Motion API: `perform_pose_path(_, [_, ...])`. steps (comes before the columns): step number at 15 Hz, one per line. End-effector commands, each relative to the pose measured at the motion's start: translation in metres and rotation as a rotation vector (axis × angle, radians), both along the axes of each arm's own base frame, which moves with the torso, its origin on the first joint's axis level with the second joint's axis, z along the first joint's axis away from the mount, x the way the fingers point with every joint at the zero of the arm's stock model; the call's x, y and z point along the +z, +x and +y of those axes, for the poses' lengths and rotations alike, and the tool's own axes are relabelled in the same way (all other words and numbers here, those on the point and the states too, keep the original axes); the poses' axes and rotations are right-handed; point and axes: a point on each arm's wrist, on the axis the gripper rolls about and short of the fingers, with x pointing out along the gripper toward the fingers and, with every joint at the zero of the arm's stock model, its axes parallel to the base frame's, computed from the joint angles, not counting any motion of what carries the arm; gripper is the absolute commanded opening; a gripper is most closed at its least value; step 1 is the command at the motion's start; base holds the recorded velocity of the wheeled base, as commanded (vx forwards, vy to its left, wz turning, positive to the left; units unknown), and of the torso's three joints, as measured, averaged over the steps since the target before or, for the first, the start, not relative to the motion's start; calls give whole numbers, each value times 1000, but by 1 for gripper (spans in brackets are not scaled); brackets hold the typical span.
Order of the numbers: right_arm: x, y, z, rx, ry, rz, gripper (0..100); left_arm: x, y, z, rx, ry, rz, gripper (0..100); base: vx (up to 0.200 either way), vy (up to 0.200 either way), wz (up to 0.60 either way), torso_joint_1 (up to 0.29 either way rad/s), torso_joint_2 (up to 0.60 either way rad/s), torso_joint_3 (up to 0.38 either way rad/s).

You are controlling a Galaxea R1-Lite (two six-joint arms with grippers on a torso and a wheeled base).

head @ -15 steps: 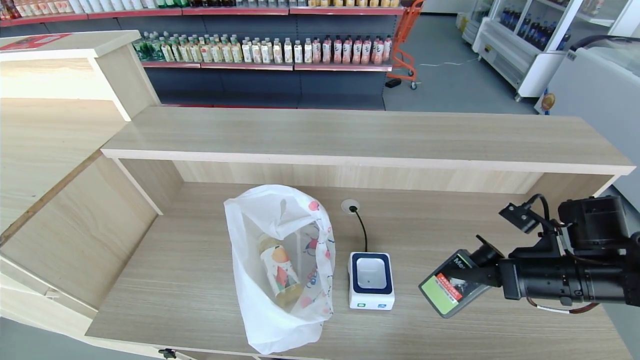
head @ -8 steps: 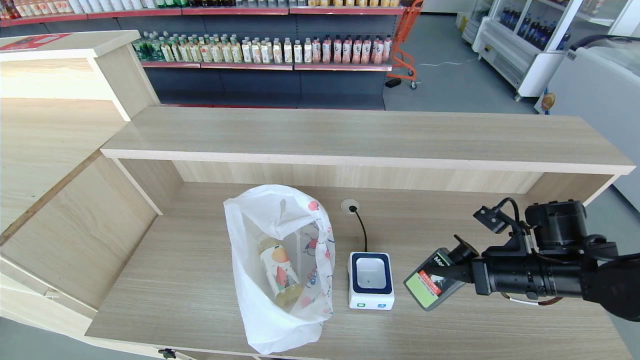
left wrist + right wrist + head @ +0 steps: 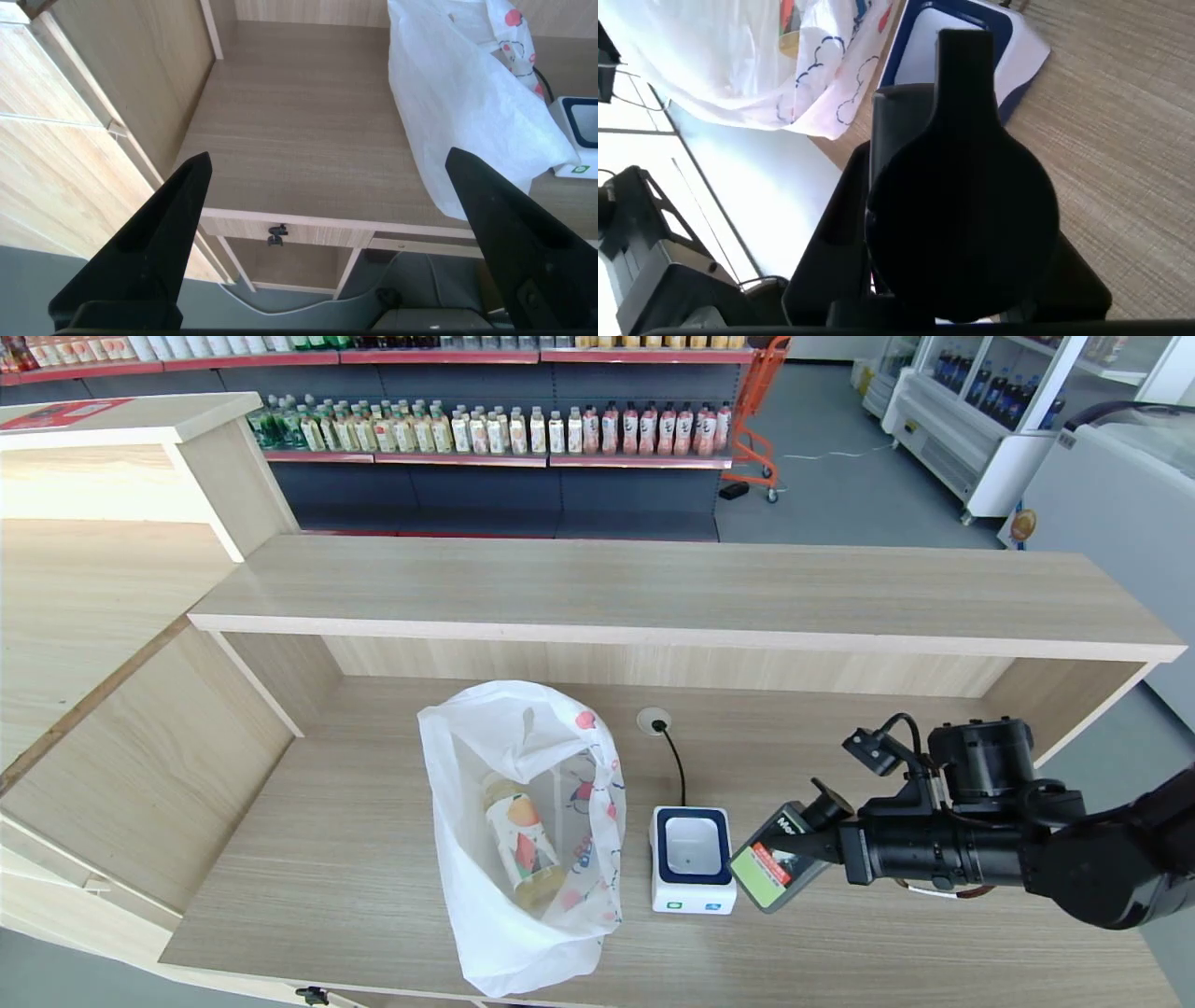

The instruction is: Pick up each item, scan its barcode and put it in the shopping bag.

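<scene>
Here at the checkout tabletop (image 3: pixel 327 859), my right jaws are clamped on one end of a flat dark packet (image 3: pixel 773 871) with a green and red label. It hangs tilted above the wood, just beside the scanner (image 3: pixel 693 859), on the side away from the shopping bag (image 3: pixel 457 775). I cannot tell whether the packet's free corner touches the scanner's casing. A bottle (image 3: pixel 521 845) already lies inside the bag, which slumps open just beside the scanner on its other side. My left jaws stand wide apart, holding nothing, past the bag from the scanner and off the tabletop's near edge.

By my reading, the step in hand is the scan: the packet is lifted but not yet over the scanner's window. The next move calls for bringing it squarely above that window with the barcode facing down. I cannot see where the barcode sits, so a turn of the wrist may be needed. After that it goes on across the scanner to the bag's mouth
</scene>
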Motion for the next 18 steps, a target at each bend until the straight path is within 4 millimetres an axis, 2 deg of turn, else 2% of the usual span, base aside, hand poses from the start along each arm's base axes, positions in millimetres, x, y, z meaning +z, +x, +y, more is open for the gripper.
perform_pose_path(1, [-10, 12, 5, 7, -4, 16, 0, 0, 0, 0, 1, 0, 0, 100, 0, 0, 0, 0, 0, 0])
perform_pose_path(5, [-15, 29, 14, 24, 0, 7, 0, 0, 0, 0, 1, 0, 0, 100, 0, 0, 0, 0, 0, 0])
perform_pose_path(12, [-28, 38, 36, 76, 7, -13, 0, 0, 0, 0, 1, 0, 0, 100, 0, 0, 0, 0, 0, 0])
perform_pose_path(18, [-36, 46, 40, 79, 14, -36, 0, 0, 0, 0, 1, 0, 0, 100, 0, 0, 0, 0, 0, 0])
